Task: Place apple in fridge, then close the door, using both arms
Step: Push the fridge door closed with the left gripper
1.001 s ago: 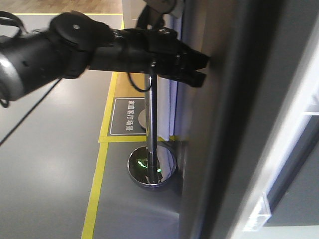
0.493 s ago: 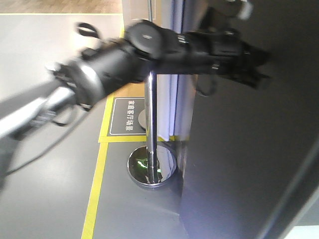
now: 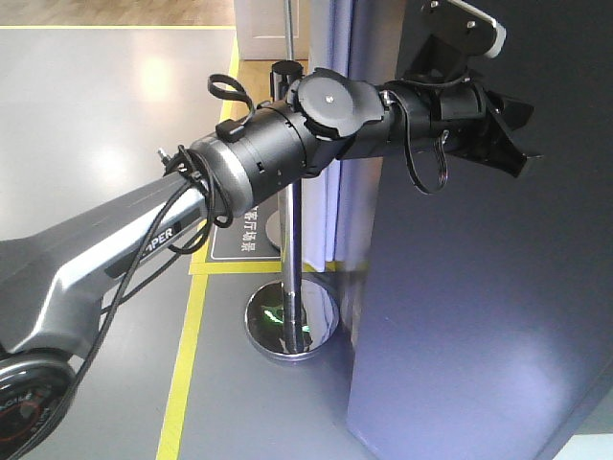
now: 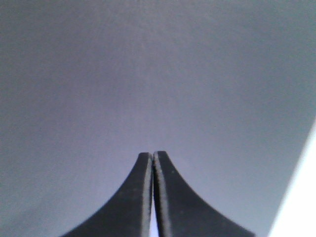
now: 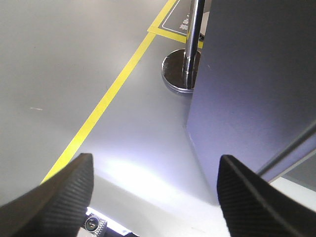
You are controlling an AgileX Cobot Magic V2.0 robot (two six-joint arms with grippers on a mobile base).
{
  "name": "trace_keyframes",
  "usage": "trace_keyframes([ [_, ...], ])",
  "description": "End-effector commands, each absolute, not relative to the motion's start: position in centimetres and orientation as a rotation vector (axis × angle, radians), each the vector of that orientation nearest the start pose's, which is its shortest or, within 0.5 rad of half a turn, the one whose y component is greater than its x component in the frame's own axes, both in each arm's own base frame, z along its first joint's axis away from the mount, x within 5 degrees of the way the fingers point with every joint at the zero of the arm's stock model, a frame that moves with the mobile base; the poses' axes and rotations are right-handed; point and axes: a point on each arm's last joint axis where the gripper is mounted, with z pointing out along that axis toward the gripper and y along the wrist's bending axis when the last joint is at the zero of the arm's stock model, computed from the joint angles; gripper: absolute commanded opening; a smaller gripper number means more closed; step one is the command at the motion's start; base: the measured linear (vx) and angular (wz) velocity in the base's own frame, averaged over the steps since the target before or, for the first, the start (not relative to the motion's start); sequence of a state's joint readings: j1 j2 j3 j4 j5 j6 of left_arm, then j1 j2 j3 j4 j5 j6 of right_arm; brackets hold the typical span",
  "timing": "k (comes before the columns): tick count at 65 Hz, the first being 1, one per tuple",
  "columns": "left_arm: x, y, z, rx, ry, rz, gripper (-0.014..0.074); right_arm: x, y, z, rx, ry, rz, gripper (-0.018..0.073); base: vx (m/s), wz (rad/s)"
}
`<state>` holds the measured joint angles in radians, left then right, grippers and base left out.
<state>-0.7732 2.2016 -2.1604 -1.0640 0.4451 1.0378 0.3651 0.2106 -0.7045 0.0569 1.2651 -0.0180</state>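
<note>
A glossy black arm [image 3: 259,163] with a grey-silver forearm segment reaches in from the left of the front view, cables looped along it. Behind it stand a chrome post [image 3: 292,268] on a round mirror-bright base and a yellow floor line [image 3: 182,364] on smooth grey flooring. At the arm's far end the left gripper [image 3: 512,134] meets the door [image 3: 460,316], a flat, matte dark grey panel filling the right side. In the left wrist view the left gripper [image 4: 153,197] shows two curved black fingers with finely ribbed inner edges, pressed together with only a hairline seam between them and nothing pinched. Their tips sit against, or just short of, the even grey surface of the door [image 4: 158,74] straight ahead of them; contact cannot be told for sure.

The right wrist view looks down at the floor. The right gripper [image 5: 155,192] has its jaws spread wide, the two black fingers with cross-hatched pads at the lower corners of the view, and bare floor between them. Ahead of the jaws and to their right rises the dark grey door [image 5: 247,89], with the chrome post [image 5: 190,44] and its disc base just beside its near edge.

The apple is not visible in any view, and neither is the white inside of the fridge.
</note>
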Motion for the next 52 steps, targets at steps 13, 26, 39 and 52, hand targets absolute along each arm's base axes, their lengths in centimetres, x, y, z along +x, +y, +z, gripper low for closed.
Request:
trace_keyframes([
  [13, 32.9, -35.9, 42.7, 0.933, 1.48, -0.959, -0.0006, 0.1, 0.6, 32.8, -0.423, 2.165, 0.262, 0.0497, 0.0, 0.0],
  [26, 31.6, -32.6, 45.0, 0.931, 1.665, -0.785, -0.0006, 0.1, 0.6, 32.8, -0.424, 2.164, 0.262, 0.0497, 0.0, 0.0],
  [39, 29.5, -30.1, 46.2, 0.979, 1.771, -0.676, -0.0006, 0.2, 0.6, 32.8, -0.423, 2.16, 0.262, 0.0497, 0.0, 0.0],
  [52, 27.7, -27.5, 44.2, 0.919, 1.78, -0.615, -0.0006, 0.2, 0.6, 32.9, -0.419, 2.146, 0.266, 0.0497, 0.0, 0.0],
])
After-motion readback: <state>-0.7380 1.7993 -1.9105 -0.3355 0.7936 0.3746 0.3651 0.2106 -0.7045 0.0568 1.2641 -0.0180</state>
